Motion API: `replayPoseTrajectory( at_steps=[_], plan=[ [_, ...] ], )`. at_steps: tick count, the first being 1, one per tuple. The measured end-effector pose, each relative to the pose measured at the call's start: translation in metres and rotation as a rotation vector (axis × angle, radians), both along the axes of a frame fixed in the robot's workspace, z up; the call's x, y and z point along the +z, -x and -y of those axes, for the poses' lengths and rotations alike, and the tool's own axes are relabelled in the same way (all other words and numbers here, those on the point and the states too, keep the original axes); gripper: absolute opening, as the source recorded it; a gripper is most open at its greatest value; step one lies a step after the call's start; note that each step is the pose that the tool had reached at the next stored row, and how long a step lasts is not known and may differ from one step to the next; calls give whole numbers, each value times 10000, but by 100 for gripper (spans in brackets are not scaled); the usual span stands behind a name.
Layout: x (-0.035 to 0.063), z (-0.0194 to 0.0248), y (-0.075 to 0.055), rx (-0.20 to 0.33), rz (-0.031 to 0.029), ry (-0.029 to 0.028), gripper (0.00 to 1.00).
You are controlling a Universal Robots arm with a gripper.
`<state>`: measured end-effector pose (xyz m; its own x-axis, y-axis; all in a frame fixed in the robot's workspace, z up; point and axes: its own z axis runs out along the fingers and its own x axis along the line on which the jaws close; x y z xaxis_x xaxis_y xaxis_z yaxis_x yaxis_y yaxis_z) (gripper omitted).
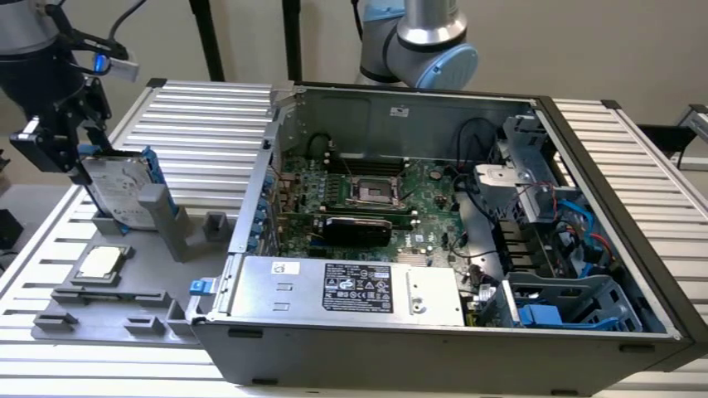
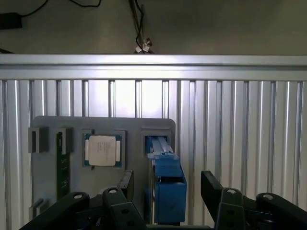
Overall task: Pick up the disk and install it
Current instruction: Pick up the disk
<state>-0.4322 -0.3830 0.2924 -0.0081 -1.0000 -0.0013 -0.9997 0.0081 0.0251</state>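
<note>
A: Arm point(image 1: 432, 41) pose?
B: Grey-and-blue joint up at the back; wrist point(image 1: 28, 37) out at the exterior view's left, aimed downward.
A: Gripper point(image 1: 78, 162) state?
B: Spread wide. Black fingers point(image 2: 211, 189) well apart, closed on nothing.

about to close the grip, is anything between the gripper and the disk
Nothing visible. The open gripper straddles the disk, which stands upright in its slot on the grey holder. In the wrist view its fingers flank the disk's blue rail, with only bare gaps between.
</note>
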Motion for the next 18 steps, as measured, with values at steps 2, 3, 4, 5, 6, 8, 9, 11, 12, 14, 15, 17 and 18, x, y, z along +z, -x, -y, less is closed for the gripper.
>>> replayPoseTrajectory(
  at_steps=[2, 3, 4, 5, 6, 8, 9, 11, 12, 14, 15, 17, 18],
  plan=[
    [-16, 1, 0, 13, 0, 0, 67],
    [-23, 1, 0, 28, 0, 0, 67],
    [-29, 1, 0, 49, 0, -1, 67],
    [-33, 1, 0, 70, -1, 0, 67],
    [-36, 1, 0, 89, -3, 1, 67],
    [-41, 1, 0, 121, -2, 0, 67],
    [-43, 1, 0, 138, 0, 0, 65],
    [-45, 1, 0, 171, -1, 0, 58],
    [-46, 1, 0, 182, -1, 0, 58],
    [-49, 1, 0, 199, 0, 0, 58],
    [-50, 1, 0, 207, 0, 0, 58],
    [-52, 1, 0, 212, 0, 0, 58],
    [-54, 1, 0, 213, -1, 0, 58]
  ],
)
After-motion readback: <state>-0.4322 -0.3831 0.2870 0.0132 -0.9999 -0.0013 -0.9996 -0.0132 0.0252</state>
